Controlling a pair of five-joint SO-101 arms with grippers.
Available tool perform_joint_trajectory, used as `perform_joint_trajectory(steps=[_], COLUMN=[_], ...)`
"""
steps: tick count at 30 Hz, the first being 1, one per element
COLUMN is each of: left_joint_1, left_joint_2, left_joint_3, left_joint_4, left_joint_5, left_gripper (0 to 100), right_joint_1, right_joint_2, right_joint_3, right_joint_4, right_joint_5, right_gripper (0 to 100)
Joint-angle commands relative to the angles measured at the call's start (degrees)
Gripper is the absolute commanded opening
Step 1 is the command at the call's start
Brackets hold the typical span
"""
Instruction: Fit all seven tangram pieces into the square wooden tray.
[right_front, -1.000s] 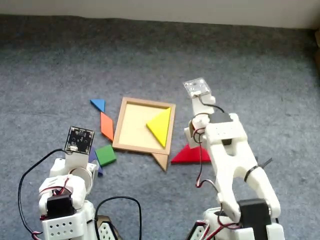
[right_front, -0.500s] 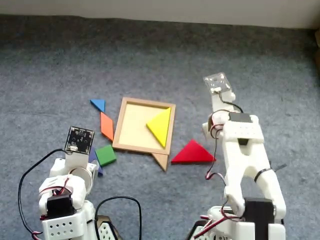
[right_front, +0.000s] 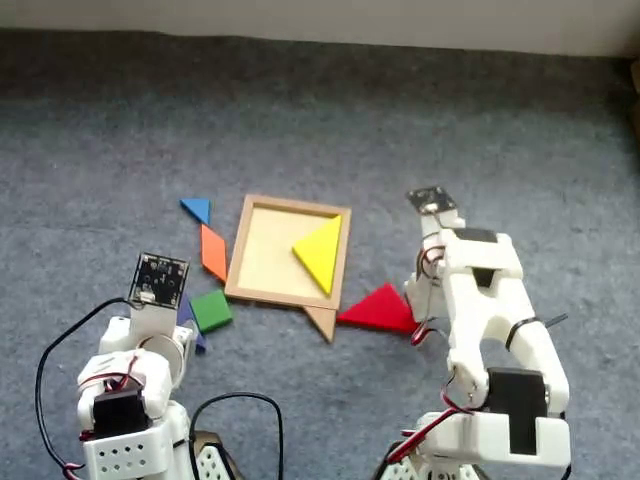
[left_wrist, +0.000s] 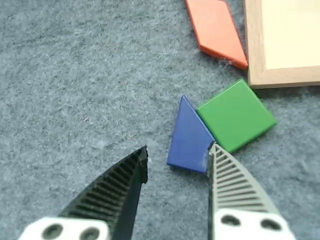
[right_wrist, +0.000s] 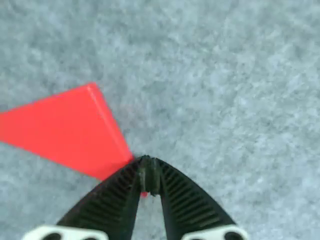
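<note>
Clenched right gripper (right_wrist: 149, 176) touching the red triangle (right_wrist: 65, 132)
Triangle lies between this gripper and the wooden tray (right_front: 235, 262), long edge facing the carpet's near edge.

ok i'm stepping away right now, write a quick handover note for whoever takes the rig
Left gripper: open, low over the carpet by the dark blue triangle and green square.
Right gripper: shut, tips at a corner of the red triangle; can't tell if it's actually pinched.
Done: yellow triangle lies in the tray.
Left: six pieces outside it: red, dark blue, green, orange parallelogram, small blue triangle, tan triangle.
</note>
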Motion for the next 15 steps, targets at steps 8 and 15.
perform_joint_trajectory(steps=[8, 15], left_joint_1=[-0.8, -0.8], left_joint_2=[0.0, 0.0], left_joint_3=[-0.4, -0.4], left_joint_4=[-0.9, -0.9], left_joint_5=[-0.3, -0.2], left_gripper=[20, 21], right_joint_1=[-5.1, -8.7], right_joint_2=[-16.2, -25.8], right_joint_3=[-0.2, -0.2], right_joint_4=[12.4, 12.6], right_joint_5=[0.7, 0.7], right_gripper=[0.5, 20.1])
